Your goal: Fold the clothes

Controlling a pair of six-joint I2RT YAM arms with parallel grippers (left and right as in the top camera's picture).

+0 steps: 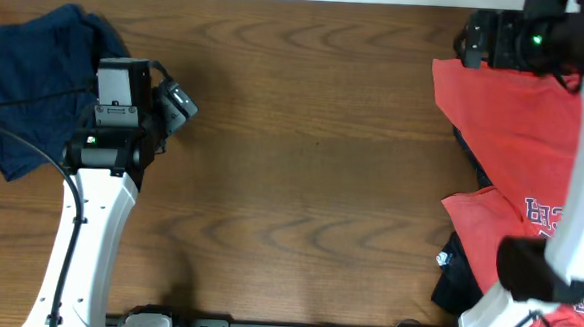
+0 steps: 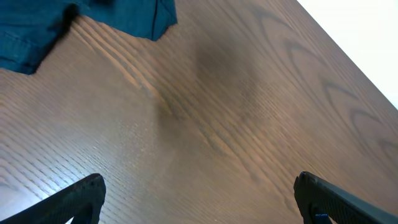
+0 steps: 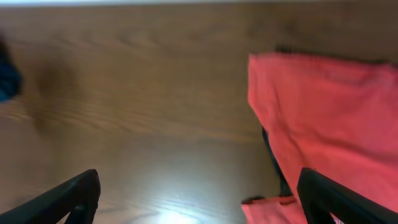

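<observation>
Gaping left claw [image 2: 199,186] near navy clothes [image 2: 37,31].

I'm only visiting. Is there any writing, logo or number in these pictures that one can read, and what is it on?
Printed lettering on the coral-red T-shirt: white-and-dark characters, partly hidden by the right arm, too small and blurred to read.
Navy T-shirt: no print shows.
No other writing, label or number can be made out in any view.

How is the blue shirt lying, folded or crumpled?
Crumpled: the blue shirt lies in a wrinkled, uneven heap with ragged edges and no neat straight folds.
</observation>
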